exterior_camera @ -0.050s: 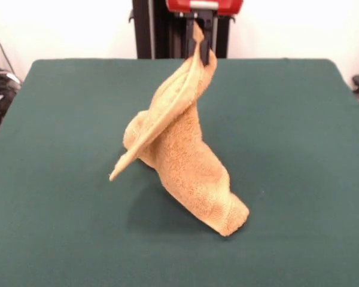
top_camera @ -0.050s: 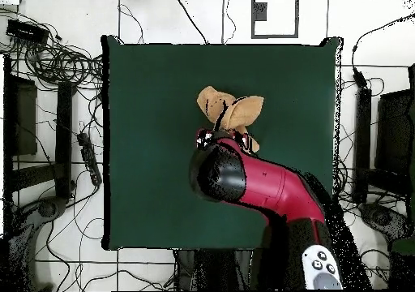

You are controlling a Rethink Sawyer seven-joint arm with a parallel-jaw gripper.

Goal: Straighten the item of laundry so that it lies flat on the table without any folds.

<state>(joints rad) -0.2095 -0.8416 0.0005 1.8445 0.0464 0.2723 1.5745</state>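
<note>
The item of laundry (exterior_camera @ -0.050s: pixel 182 155), an orange-tan terry towel, hangs by one corner from my gripper (exterior_camera @ -0.050s: pixel 202 43), which is shut on it high over the table (exterior_camera @ -0.050s: pixel 293 149). The towel drapes down and toward the camera, its lower bunched end (exterior_camera @ -0.050s: pixel 230 215) resting on the green top, with a flat flap sticking out to the left. From overhead the laundry (top_camera @ -0.050s: pixel 231 110) shows as a crumpled shape near the table's (top_camera @ -0.050s: pixel 146 143) middle, partly hidden by the red and black arm (top_camera @ -0.050s: pixel 259 179), which covers the gripper.
Cables (top_camera @ -0.050s: pixel 57 62) and dark equipment lie on the floor around the table. The robot's dark pedestal (exterior_camera @ -0.050s: pixel 167 30) stands behind the far edge in the front view.
</note>
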